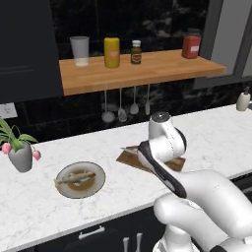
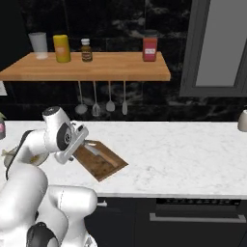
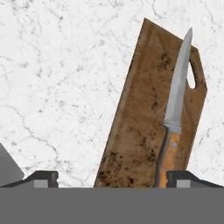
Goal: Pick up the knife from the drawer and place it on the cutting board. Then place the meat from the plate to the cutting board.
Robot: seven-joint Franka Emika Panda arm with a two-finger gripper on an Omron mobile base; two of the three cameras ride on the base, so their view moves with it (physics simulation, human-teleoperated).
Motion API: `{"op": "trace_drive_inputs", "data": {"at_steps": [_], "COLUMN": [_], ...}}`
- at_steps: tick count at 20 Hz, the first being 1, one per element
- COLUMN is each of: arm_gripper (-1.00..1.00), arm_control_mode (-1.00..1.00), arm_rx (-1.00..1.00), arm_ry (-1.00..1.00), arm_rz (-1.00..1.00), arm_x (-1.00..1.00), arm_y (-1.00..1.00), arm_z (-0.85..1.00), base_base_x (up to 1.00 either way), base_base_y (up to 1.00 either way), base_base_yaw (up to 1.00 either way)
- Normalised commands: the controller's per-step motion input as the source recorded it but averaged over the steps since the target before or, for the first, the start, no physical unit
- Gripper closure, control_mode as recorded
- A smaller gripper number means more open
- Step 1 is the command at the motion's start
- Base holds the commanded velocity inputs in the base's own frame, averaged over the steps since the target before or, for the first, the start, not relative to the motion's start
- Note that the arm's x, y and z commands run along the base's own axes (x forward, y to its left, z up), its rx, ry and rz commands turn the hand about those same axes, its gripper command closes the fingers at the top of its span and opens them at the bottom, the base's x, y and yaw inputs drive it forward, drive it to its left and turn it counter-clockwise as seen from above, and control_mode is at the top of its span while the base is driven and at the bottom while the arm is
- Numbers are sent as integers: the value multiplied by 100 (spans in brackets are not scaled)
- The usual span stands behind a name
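Note the gripper stands with jaws apart above the knife, which lies flat on the cutting board; the meat waits on the plate.

The cutting board was mottled dark brown wood on a white counter veined with grey. On the board, the knife had a silver-grey blade and an orange-brown handle; left of the board, the plate was grey-rimmed with an olive-brown centre
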Motion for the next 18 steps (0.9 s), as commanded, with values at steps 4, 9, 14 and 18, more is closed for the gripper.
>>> {"op": "trace_drive_inputs", "data": {"at_steps": [4,9,14,18], "arm_gripper": [-100,-100,-100,-100], "arm_control_mode": [-100,-100,-100,-100], "arm_rx": [-20,-9,-7,0], "arm_ry": [1,3,12,30], "arm_rz": [32,29,21,30], "arm_x": [-58,-13,2,45], "arm_y": [100,100,100,98], "arm_z": [44,49,64,47], "base_base_x": [0,0,0,0], "base_base_y": [0,0,0,0], "base_base_yaw": [0,0,0,0]}}
